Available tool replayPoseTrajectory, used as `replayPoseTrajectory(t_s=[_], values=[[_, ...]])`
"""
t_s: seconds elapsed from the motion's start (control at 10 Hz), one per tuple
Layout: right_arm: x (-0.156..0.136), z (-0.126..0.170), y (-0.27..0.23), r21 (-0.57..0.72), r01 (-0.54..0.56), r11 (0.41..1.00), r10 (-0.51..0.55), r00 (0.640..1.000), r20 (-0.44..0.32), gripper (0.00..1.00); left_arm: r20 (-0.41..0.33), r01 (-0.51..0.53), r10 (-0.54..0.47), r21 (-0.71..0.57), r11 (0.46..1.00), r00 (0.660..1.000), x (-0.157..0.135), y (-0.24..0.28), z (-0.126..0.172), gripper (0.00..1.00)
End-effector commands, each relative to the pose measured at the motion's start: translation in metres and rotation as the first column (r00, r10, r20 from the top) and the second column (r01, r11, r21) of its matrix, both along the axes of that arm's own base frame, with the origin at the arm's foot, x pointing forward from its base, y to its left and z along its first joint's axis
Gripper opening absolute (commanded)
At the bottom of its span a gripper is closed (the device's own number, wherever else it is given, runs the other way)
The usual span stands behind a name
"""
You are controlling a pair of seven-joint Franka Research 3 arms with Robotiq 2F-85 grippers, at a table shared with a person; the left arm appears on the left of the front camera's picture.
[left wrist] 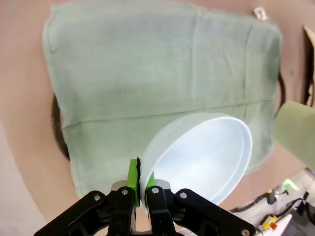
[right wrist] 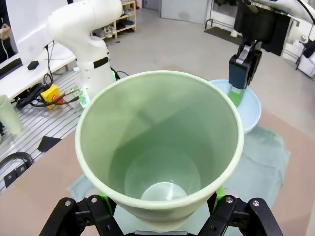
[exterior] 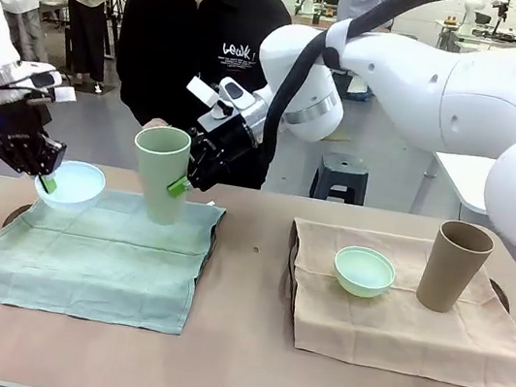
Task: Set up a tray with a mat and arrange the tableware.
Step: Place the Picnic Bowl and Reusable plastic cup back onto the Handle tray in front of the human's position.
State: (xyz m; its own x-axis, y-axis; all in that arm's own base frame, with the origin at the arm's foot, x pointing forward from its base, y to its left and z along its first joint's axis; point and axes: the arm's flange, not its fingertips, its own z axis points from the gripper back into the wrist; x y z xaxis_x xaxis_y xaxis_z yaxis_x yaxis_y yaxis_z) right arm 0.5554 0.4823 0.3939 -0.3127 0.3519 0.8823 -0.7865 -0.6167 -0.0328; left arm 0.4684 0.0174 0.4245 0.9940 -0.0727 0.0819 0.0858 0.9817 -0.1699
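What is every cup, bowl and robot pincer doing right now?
pale blue bowl: tilted, rim pinched, held above the green mat
light green cup: upright, gripped around its sides, over the green mat
mint green bowl: upright on the tan mat, free
brown-tan cup: upright on the tan mat, free
left pincer: shut on the bowl's rim
right pincer: closed around the light green cup

The green mat (exterior: 92,251) lies bare from its middle toward six o'clock, open to any reach. At its twelve o'clock edge, the light green cup (exterior: 160,173) and pale blue bowl (exterior: 71,185), each gripper-held, block passage.
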Motion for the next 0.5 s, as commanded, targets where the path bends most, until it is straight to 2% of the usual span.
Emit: replayPoseTrajectory(t_s=[0.0, 0.3, 0.4], values=[[0.011, -0.002, 0.011, 0.009, -0.028, 1.0, 0.028, 0.999, 0.031, 0.85, 0.034, 0.051, -0.051, -0.013, 0.999, 0.998, -0.004, -0.008, -0.022, 0.05], [0.024, -0.036, 0.017, 0.017, -0.08, 0.997, 0.08, 0.997, -0.006, 0.85, 0.05, 0.084, -0.085, 0.027, 0.996, 0.995, -0.007, -0.01, -0.044, 0.05], [0.029, -0.043, 0.014, 0.008, -0.091, 0.996, 0.091, 0.996, 0.009, 0.85, 0.046, 0.09, -0.09, 0.023, 0.996, 0.995, -0.007, -0.01, -0.049, 0.05]])
